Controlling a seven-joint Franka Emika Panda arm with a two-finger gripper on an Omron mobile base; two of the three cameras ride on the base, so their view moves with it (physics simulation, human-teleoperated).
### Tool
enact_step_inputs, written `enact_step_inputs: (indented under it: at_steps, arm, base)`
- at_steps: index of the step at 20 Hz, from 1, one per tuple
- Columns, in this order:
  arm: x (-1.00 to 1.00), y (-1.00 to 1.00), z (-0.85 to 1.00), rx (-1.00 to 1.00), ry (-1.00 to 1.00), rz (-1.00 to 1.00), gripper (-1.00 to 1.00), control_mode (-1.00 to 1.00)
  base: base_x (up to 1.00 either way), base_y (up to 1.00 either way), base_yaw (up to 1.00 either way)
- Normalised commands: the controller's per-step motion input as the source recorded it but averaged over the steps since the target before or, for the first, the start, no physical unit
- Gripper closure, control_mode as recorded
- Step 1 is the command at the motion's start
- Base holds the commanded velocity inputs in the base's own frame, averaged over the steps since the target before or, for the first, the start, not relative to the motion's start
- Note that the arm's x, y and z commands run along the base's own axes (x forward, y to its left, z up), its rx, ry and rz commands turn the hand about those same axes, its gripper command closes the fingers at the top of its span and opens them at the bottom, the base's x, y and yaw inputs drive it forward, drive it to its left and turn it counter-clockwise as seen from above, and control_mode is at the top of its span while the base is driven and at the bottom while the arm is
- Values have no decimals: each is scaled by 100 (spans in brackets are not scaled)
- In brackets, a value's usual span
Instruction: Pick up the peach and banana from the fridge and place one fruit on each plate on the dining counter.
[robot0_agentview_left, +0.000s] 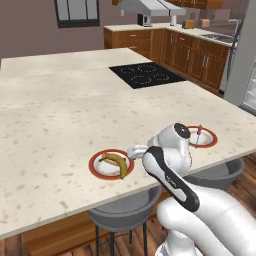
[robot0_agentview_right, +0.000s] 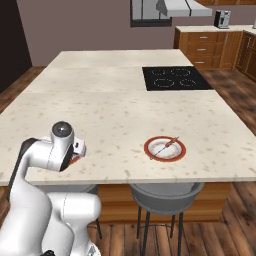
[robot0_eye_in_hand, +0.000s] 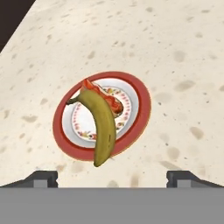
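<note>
The banana (robot0_eye_in_hand: 101, 127) lies across a red-rimmed white plate (robot0_eye_in_hand: 143, 105) on the dining counter (robot0_eye_in_hand: 175, 52), its tip reaching past the near rim, with a small red item under its stem end. My gripper (robot0_eye_in_hand: 112, 178) hangs above it, open, fingers wide apart and holding nothing. From the left base view, the banana (robot0_agentview_left: 115, 163) on its plate (robot0_agentview_left: 95, 167) sits near the counter's front edge, just left of my hand. A second plate (robot0_agentview_left: 211, 139) with a thin utensil lies to the right, also seen as plate (robot0_agentview_right: 176, 153). The peach is out of view. The fridge (robot0_agentview_left: 244, 65) stands at the far right.
A black cooktop (robot0_agentview_left: 146, 74) is set into the counter further back. Grey stools (robot0_agentview_left: 125, 212) (robot0_agentview_left: 216, 175) stand under the front edge. Wooden cabinets (robot0_agentview_left: 195, 55) line the back wall. The counter (robot0_agentview_left: 55, 125) stretches wide and bare to the left.
</note>
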Motion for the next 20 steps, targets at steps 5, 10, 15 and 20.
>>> enact_step_inputs:
  at_steps: [5, 10, 15, 20]
  arm:
    - [-28, -44, 59, 1, 3, 0, -100, -100]
    - [-41, -41, 31, 0, 4, 0, -100, -100]
    - [-48, -42, 31, 0, 6, 0, -100, -100]
    - [-49, -36, 29, 0, 3, -1, -100, -100]
  base:
    - [0, 0, 0]
    - [0, 0, 0]
    - [0, 0, 0]
    - [0, 0, 0]
